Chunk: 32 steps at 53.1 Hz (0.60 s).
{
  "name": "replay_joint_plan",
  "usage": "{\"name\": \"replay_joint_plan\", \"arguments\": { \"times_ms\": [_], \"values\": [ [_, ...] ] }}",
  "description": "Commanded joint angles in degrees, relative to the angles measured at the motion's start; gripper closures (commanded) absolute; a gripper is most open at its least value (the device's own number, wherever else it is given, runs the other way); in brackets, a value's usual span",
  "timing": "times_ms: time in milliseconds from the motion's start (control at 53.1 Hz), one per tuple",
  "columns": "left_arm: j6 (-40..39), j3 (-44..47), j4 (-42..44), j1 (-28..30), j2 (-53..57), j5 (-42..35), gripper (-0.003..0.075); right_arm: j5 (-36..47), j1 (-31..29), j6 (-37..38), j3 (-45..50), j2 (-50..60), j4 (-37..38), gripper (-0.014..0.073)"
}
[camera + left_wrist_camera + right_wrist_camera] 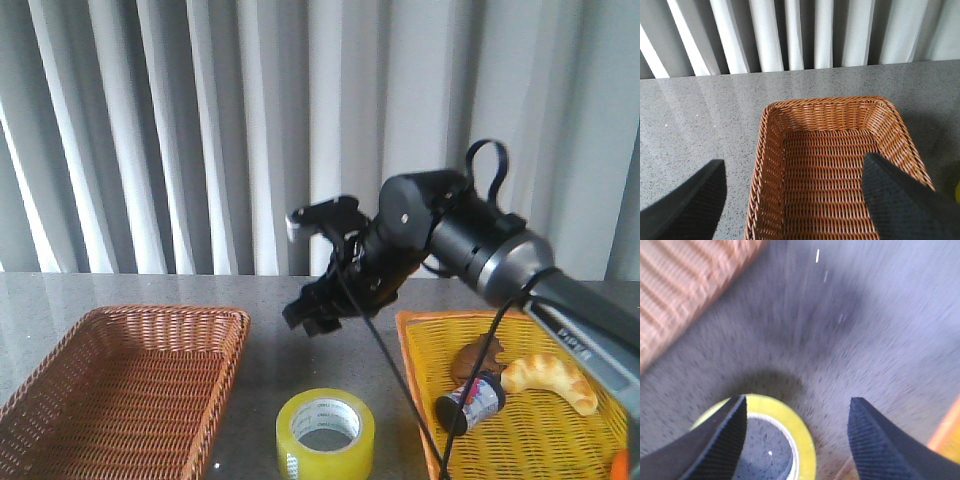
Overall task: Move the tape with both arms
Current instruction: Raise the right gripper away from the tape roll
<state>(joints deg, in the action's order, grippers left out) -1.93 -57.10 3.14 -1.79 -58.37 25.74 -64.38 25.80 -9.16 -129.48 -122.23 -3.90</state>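
The yellow tape roll point(325, 432) lies flat on the grey table between the two baskets. My right gripper point(305, 268) hangs open in the air above and behind it. In the blurred right wrist view the tape point(792, 427) lies below the open right gripper point(797, 407), partly behind one finger point(720, 440), and nothing is between the jaws. My left gripper point(792, 170) is open and empty above the brown wicker basket point(770, 150). The left arm is out of the front view.
The brown wicker basket point(60, 370) sits at the left with nothing in it. A yellow basket point(415, 330) at the right holds a croissant toy point(550, 380), a small dark can point(472, 400) and a brown item point(480, 355). Curtains hang behind the table.
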Motion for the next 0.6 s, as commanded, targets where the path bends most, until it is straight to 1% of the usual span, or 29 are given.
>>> {"name": "replay_joint_plan", "arguments": {
  "times_ms": [0,94,188,283,358,452,584],
  "values": [
    [0.02,-1.96,-0.36,0.01,0.6,-3.76,0.019,2.08,0.0,-0.39,-3.97,7.47,0.71,0.0148],
    [0.02,-1.96,-0.36,0.01,0.6,-3.76,0.019,2.34,0.0,-0.39,-4.67,11.93,3.0,0.0168],
    [0.02,-1.96,-0.36,0.01,0.6,-3.58,0.019,2.34,0.0,0.15,-4.67,16.94,8.09,0.0202],
    [0.02,-1.96,-0.36,-0.04,0.6,-3.15,0.019,1.91,0.0,2.41,-4.67,21.31,12.56,0.0246],
    [0.02,-1.96,-0.36,-0.04,0.6,-2.79,0.019,1.1,0.0,3.58,-4.67,25.19,14.95,0.0295],
    [0.02,-1.96,-0.36,-0.04,0.6,-2.28,0.019,0.47,0.0,4.52,-4.45,29.02,15.6,0.036],
    [0.02,-1.96,-0.36,-0.04,0.65,-1.86,0.019,0.65,0.0,4.45,-4.45,33.24,16.67,0.0492]
  ]
}}
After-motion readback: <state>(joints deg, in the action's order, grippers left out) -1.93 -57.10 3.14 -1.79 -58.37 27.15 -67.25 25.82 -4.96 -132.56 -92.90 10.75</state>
